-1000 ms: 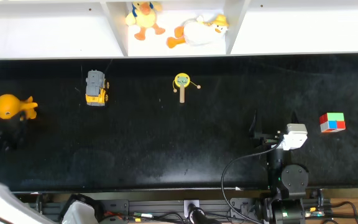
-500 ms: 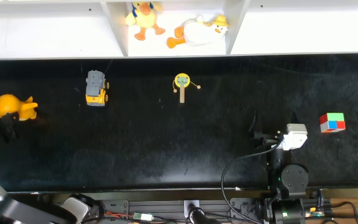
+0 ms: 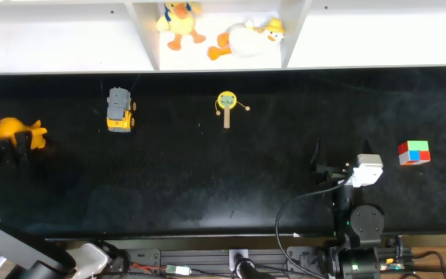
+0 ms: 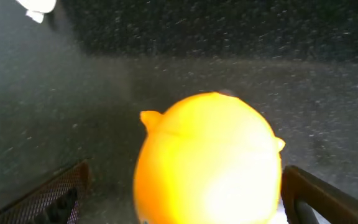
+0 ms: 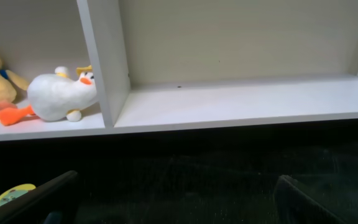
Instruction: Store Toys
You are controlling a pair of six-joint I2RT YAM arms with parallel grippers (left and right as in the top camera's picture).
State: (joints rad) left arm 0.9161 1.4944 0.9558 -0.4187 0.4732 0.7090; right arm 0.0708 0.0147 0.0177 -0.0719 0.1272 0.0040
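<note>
Jaws of the left gripper (image 3: pixel 15 144) stand spread on either side of the orange toy (image 4: pixel 207 162) at the left end of the black bench (image 3: pixel 207 178), apparently placed for a grasp. The right gripper (image 5: pixel 179 199), jaws apart, faces the white shelf (image 5: pixel 241 102), which holds two plush ducks (image 3: pixel 246 39).

Plush duck (image 3: pixel 180 19) left of plush goose (image 3: pixel 246 39) in shelf's (image 3: pixel 68 46) middle compartment, truck (image 3: pixel 119 108) left of rattle (image 3: pixel 227 105), cube (image 3: pixel 413 153) far right, round toy (image 3: pixel 10 129) far left
</note>
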